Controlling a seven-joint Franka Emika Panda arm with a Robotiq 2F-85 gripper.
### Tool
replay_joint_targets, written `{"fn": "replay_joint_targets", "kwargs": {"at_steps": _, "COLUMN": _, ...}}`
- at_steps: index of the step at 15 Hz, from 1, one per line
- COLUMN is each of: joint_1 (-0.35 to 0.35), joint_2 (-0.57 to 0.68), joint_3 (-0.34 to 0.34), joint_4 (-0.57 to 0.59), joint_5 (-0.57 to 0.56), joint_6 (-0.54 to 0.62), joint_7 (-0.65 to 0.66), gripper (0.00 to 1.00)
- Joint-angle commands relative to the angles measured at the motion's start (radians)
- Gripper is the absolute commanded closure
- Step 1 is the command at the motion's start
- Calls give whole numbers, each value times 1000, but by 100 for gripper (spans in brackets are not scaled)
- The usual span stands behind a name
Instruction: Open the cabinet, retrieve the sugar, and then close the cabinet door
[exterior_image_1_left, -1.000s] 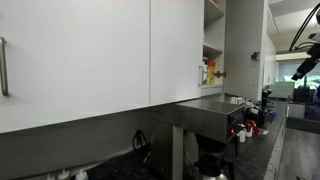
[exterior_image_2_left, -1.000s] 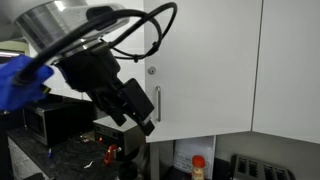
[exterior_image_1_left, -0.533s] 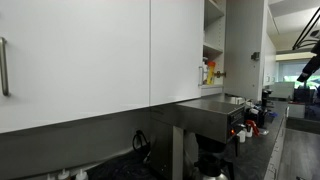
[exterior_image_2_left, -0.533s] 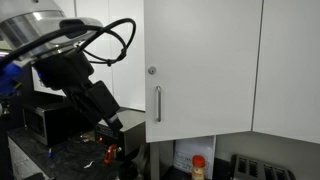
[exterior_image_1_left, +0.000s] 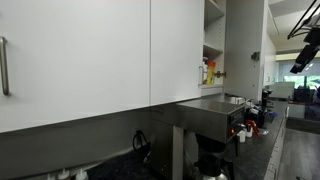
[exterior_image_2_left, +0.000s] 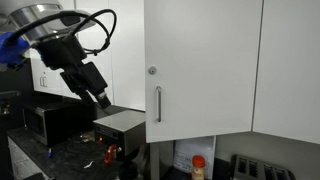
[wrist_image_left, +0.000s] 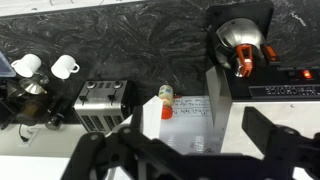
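Over the past second the gripper (exterior_image_2_left: 100, 97) had pulled back from the cabinet door (exterior_image_2_left: 205, 60), leaving its place just beside the bar handle (exterior_image_2_left: 157, 103) and moving up and away from the door's edge. Seen along the wall in an exterior view, the gripper (exterior_image_1_left: 303, 48) had also risen and hung high, well apart from the cabinet (exterior_image_1_left: 214, 40). The door was a tall, plain white flat panel with one short vertical silver handle near its lower edge and a small round lock (exterior_image_2_left: 152, 70) just above that handle. The cabinet stood open, its shelves showing, with colourful bottles (exterior_image_1_left: 207, 72) on one shelf. The sugar could not be picked out among them, so its place could not be told. In the wrist view the dark, blurred fingers (wrist_image_left: 285, 140) were spread wide with nothing between them. Below them lay a black marbled countertop (wrist_image_left: 120, 35) carrying a toaster (wrist_image_left: 100, 102), two white cups (wrist_image_left: 45, 67), a red-capped bottle (wrist_image_left: 165, 97) and a flat white board (wrist_image_left: 190, 118). The handwriting on the board was too small to read.
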Motion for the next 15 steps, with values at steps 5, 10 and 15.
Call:
{"fn": "replay_joint_targets", "kwargs": {"at_steps": 5, "joint_1": 211, "joint_2": 30, "joint_3": 83, "joint_4": 3, "joint_5": -14, "joint_6": 12, "joint_7": 179, "gripper": 0}}
{"fn": "replay_joint_targets", "kwargs": {"at_steps": 10, "joint_1": 312, "joint_2": 115, "joint_3": 155, "joint_4": 1, "joint_5": -21, "joint_6": 74, "joint_7": 315, "gripper": 0}}
{"fn": "replay_joint_targets", "kwargs": {"at_steps": 15, "joint_1": 320, "joint_2": 266, "joint_3": 265, "joint_4": -1, "joint_5": -50, "joint_6": 232, "joint_7": 471, "gripper": 0}}
